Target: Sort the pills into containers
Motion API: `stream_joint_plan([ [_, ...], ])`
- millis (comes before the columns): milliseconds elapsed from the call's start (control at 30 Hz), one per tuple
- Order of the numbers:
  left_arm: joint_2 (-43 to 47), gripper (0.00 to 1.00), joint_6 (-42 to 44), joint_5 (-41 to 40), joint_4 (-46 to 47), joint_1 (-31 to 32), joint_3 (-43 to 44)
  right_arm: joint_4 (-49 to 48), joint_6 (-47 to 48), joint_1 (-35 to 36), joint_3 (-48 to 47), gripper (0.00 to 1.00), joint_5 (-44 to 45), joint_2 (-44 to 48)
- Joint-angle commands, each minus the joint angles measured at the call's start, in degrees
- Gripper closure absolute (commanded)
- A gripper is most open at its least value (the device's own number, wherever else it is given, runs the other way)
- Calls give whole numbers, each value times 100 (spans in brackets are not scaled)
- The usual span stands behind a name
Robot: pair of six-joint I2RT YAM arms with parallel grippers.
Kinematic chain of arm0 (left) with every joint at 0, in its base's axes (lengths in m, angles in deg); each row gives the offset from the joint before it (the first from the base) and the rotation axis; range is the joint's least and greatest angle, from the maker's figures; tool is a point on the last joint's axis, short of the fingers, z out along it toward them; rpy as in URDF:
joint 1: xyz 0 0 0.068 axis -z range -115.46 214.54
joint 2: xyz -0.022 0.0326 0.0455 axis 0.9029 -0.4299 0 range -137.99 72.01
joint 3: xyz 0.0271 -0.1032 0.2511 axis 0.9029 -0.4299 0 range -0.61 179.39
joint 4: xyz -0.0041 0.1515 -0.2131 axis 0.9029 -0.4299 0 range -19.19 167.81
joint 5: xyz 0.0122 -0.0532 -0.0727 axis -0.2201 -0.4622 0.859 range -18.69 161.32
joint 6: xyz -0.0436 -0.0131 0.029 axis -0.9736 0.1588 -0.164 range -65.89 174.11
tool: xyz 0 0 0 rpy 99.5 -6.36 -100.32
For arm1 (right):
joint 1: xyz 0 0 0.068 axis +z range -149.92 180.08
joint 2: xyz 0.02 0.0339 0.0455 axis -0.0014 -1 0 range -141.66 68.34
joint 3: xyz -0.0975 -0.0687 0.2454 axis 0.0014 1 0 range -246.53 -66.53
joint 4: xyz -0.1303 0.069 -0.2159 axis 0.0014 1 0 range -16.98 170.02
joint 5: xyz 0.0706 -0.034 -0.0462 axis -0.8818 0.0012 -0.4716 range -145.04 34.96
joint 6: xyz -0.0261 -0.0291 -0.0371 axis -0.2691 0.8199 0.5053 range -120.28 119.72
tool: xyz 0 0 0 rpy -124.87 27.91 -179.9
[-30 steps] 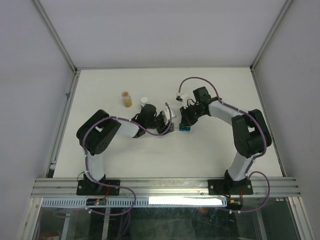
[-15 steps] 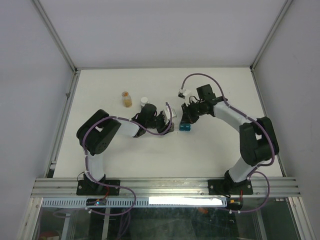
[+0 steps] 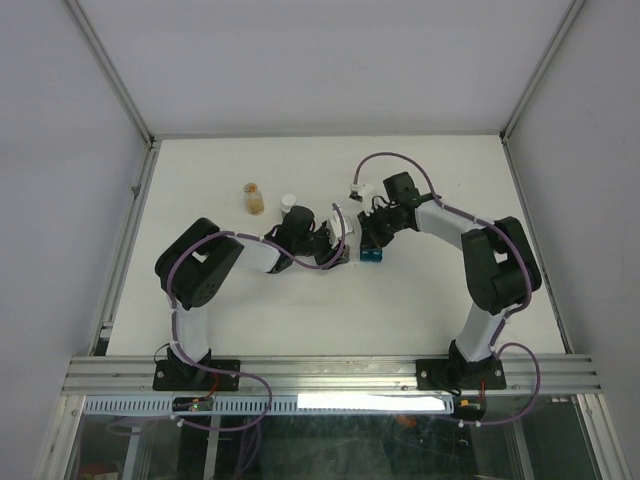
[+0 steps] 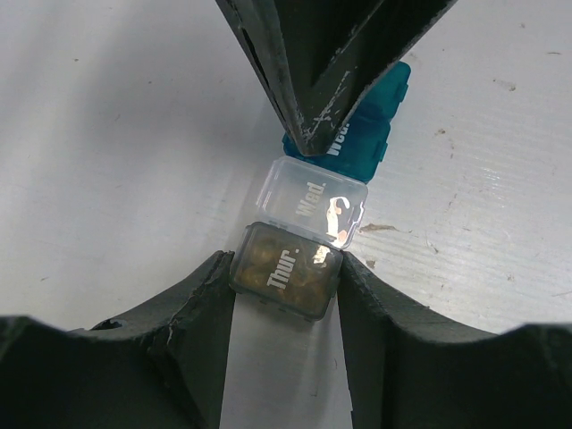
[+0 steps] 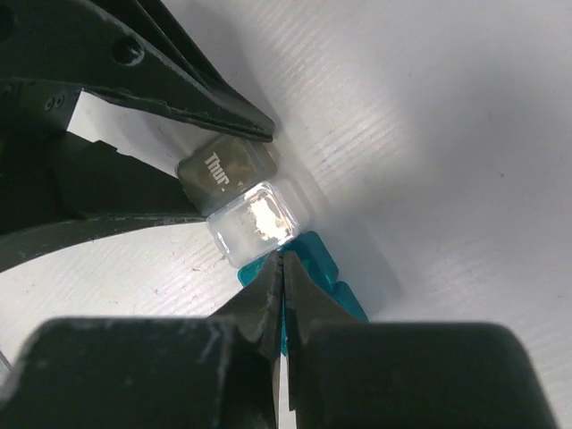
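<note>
1. Grey box: small, smoky and translucent, lettered "Thur." on the lid. It is set on the white table near the middle and is clamped on two opposite sides by the left gripper, whose jaws are set narrow, to the width of the box. Brownish contents are seen through the lid, but single pills cannot be told apart.

2. Clear box: colourless, lettered "Wed.". It is placed directly against the far side of the grey box, and a bright glare is seen on its lid.

3. Teal box: blue-green and lettered in white, with the lettering partly hidden. It is placed against the clear box, so that one short row is formed by the three boxes. In the top view it is seen just right of the left gripper.

4. Right gripper: lowered over the seam between the clear and teal boxes. The jaws are drawn together to a thin slit in which a strip of teal is seen. Whether any part of the box is pinched cannot be told.

5. Amber bottle: stood upright on the table to the far left of the boxes, well apart from them.

6. Small white item: set just right of the amber bottle. Its kind cannot be made out.
</note>
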Motion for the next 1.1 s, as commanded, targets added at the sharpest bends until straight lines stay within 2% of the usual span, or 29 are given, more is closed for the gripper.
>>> stream_joint_plan([
  [0, -192, 57, 88, 168, -312, 82, 76, 276, 165, -48, 78, 100, 94, 289],
  [133, -140, 56, 63, 181, -330, 69, 80, 225, 302, -65, 125, 99, -573, 858],
  [267, -166, 56, 44, 185, -350, 74, 97, 9, 362, -55, 281, 98, -480, 1197],
  [400, -194, 56, 43, 177, -383, 77, 120, 84, 357, -1, 278, 99, -167, 840],
  [567, -246, 56, 62, 202, -426, 73, 159, 633, 407, 39, -50, 100, 715, -256],
  [633, -262, 56, 62, 207, -438, 76, 183, 659, 383, 38, -83, 100, 785, -311],
  [733, -253, 56, 56, 225, -452, 74, 199, 614, 417, 45, -81, 100, 489, -13],
  [833, -213, 55, 9, 218, -462, 71, 203, 613, 496, -21, -85, 98, -412, 352],
  [900, -168, 52, -113, 175, -431, 70, 196, 676, 515, -169, -126, 93, -1062, 605],
  [1067, 13, 23, -713, -16, -120, 70, 166, 762, 743, -799, 9, 72, -2362, 1248],
])
